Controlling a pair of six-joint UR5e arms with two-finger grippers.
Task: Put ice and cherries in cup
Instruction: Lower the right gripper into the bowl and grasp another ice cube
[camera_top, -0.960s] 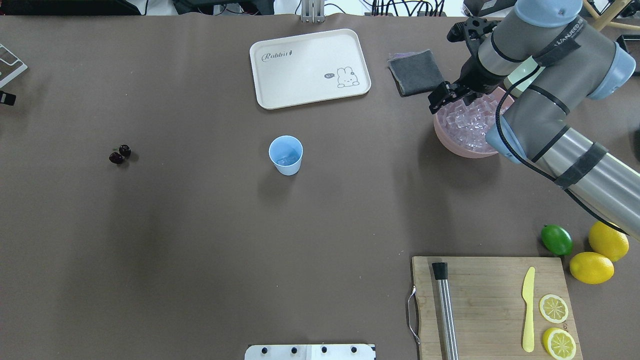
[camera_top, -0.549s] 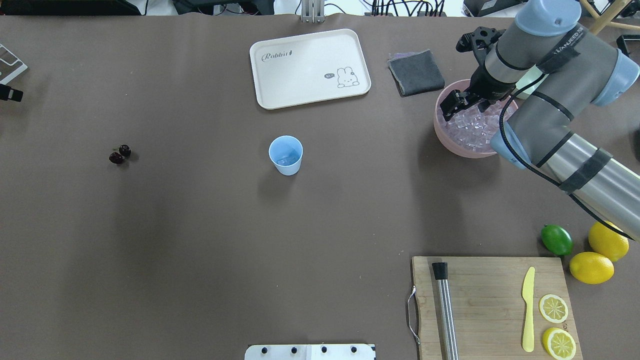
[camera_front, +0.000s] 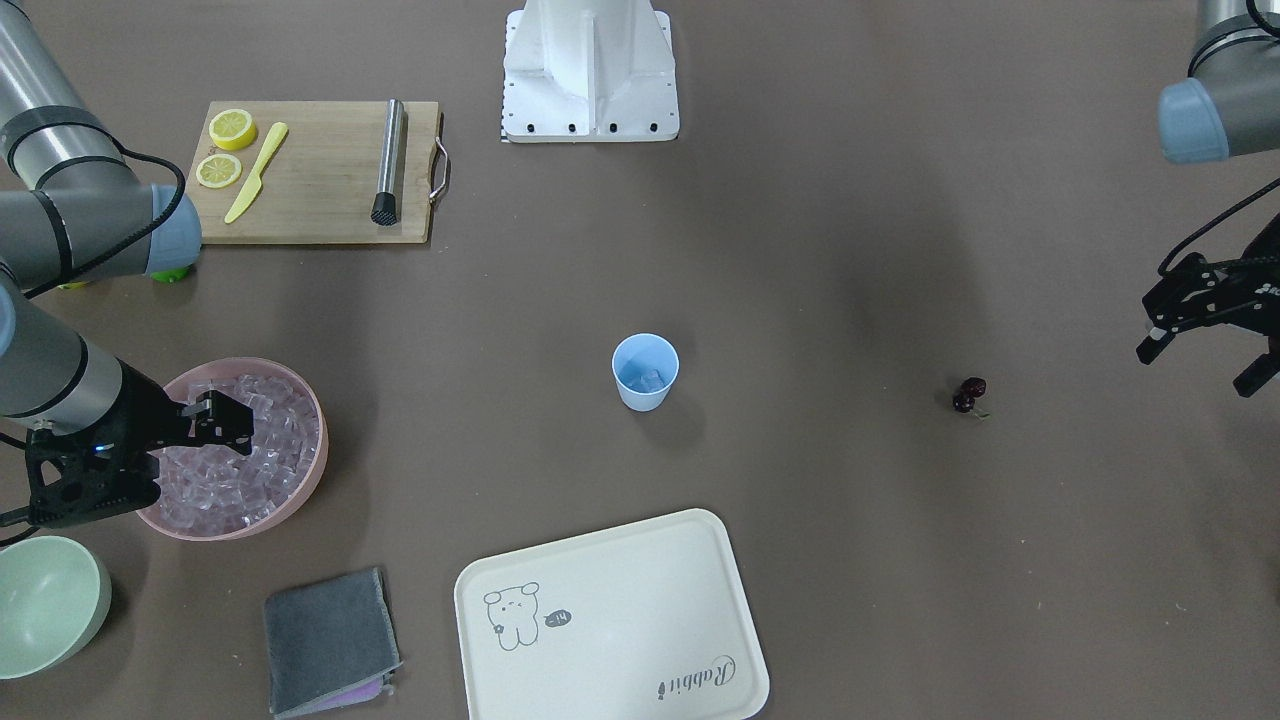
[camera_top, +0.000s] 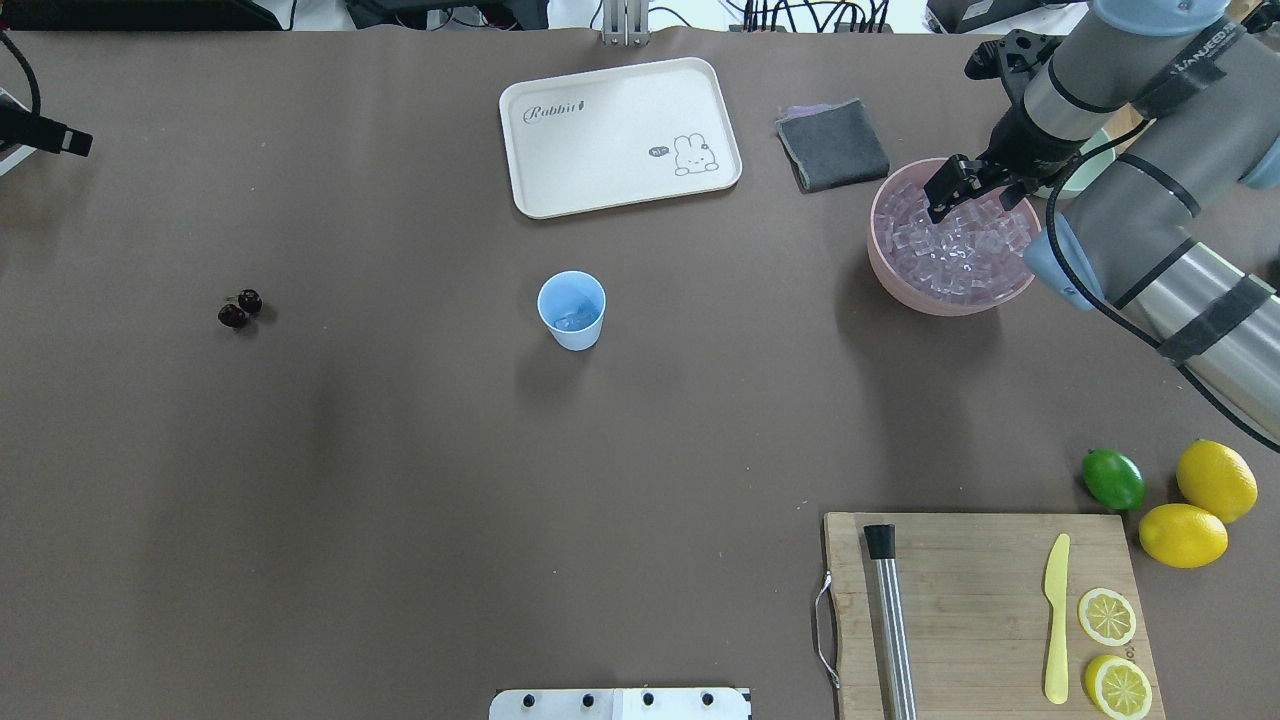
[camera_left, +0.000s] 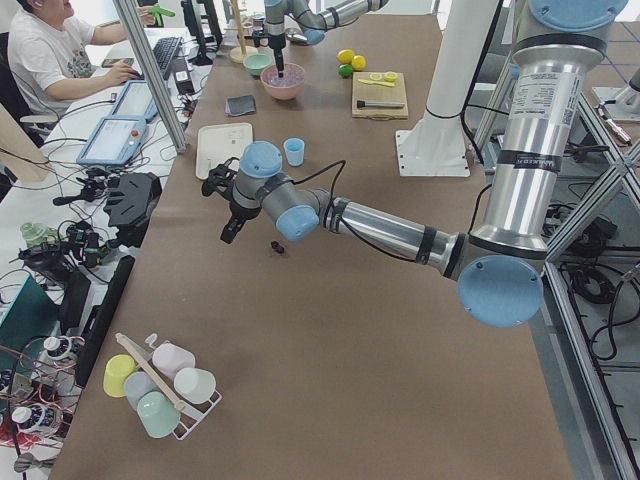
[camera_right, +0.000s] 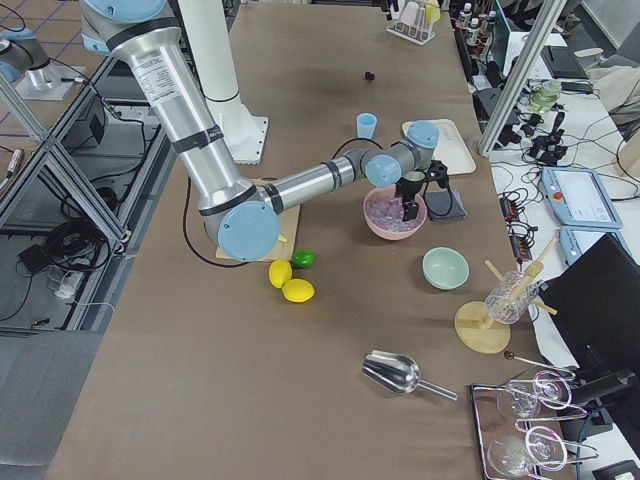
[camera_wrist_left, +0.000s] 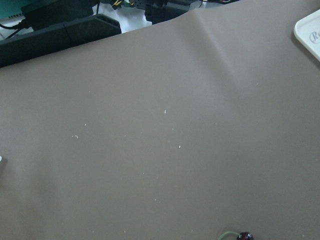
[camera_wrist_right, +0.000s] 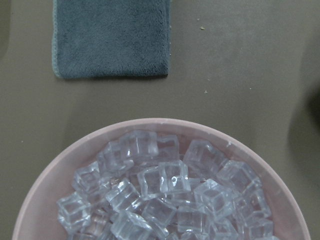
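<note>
Right gripper (camera_top: 972, 200) above the ice bowl; the cream rectangular tray (camera_top: 620, 150) reads "Rabbit".
Overhead, the right arm bends in from the upper right, fingers spread and empty over clear glassy ice cubes (camera_top: 955, 250) in a round pink bowl (camera_top: 900, 288). The small light-blue plastic cup (camera_top: 572, 310) stands at centre, ice inside. 2 dark red cherries (camera_top: 239, 308) lie at left. The left gripper (camera_front: 1195, 368), open and empty, hovers at the front view's right edge.
</note>
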